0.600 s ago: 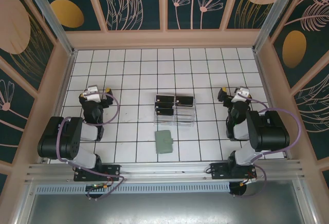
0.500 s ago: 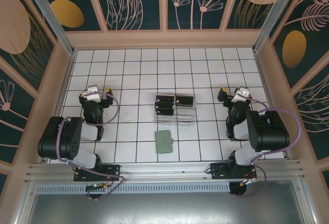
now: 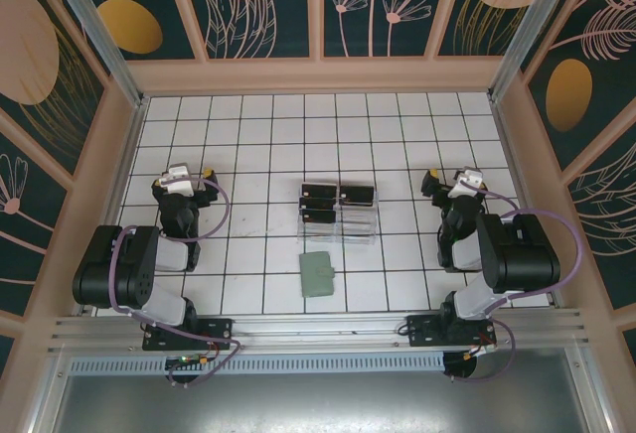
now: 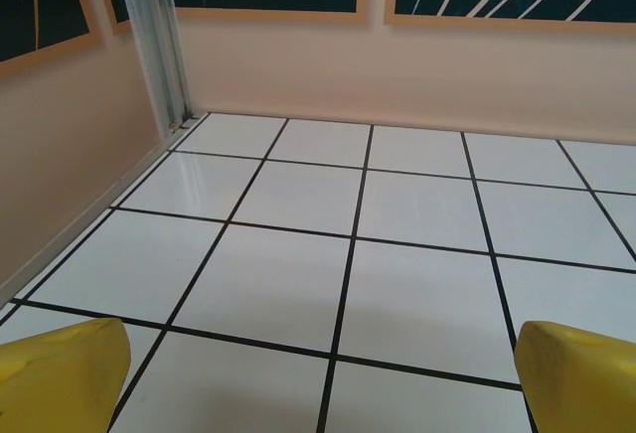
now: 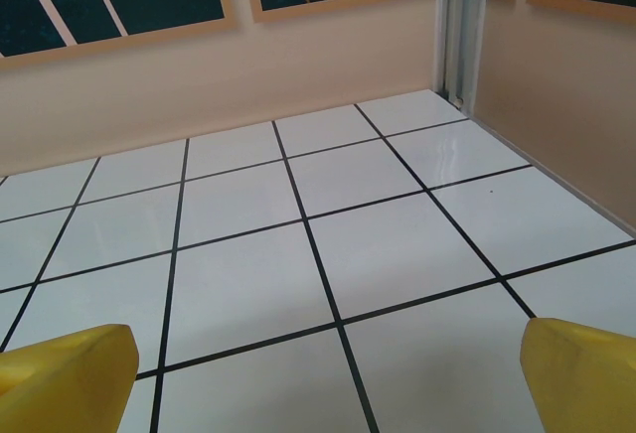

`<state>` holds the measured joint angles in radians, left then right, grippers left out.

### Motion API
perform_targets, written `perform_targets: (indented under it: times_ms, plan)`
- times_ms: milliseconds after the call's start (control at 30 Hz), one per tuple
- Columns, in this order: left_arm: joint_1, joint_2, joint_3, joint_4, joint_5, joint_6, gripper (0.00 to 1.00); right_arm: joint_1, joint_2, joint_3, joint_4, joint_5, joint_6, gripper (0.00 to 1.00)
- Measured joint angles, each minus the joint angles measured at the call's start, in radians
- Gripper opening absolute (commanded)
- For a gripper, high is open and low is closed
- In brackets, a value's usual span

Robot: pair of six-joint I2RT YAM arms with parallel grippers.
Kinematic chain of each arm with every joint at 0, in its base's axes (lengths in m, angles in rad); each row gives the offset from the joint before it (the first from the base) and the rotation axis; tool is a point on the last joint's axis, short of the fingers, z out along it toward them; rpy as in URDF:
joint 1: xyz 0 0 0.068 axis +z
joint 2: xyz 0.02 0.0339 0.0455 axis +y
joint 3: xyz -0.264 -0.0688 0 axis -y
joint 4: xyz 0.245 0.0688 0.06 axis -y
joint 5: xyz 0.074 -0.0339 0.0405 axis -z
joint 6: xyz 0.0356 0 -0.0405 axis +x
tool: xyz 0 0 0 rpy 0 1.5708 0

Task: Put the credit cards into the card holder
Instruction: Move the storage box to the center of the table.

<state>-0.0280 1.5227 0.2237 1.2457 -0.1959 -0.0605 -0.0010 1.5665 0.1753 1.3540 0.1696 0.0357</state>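
Note:
Three black credit cards (image 3: 318, 195) (image 3: 356, 195) (image 3: 318, 216) lie close together at the table's middle, on what looks like a clear plastic piece (image 3: 356, 224). The grey-green card holder (image 3: 317, 274) lies flat one tile nearer the arms. My left gripper (image 3: 185, 177) hovers above the table at the left and my right gripper (image 3: 457, 181) at the right, each several tiles away from the cards. Both are open and hold nothing. The left wrist view has my left gripper (image 4: 323, 383) with yellow fingertips (image 4: 60, 373) wide apart over bare tiles. My right gripper (image 5: 328, 378) looks the same in its wrist view.
The white tiled table (image 3: 258, 135) is boxed in by beige walls (image 3: 318, 75) at the back and both sides. A metal corner post (image 4: 159, 46) stands at the back left and another (image 5: 459, 26) at the back right. The arm bases (image 3: 189, 329) sit at the near edge.

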Motion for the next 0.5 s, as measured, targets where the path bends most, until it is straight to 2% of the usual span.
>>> perform_targets:
  times_ms: [233,500]
  plan:
    - [0.000,-0.002,0.000,-0.003,0.005,-0.001,0.99,-0.008,-0.002,-0.002,0.002,-0.014,0.006,0.99]
    - [0.000,-0.156,0.085,-0.204,-0.043,-0.024,0.99,-0.009,-0.017,-0.145,0.169,-0.014,0.011,0.99]
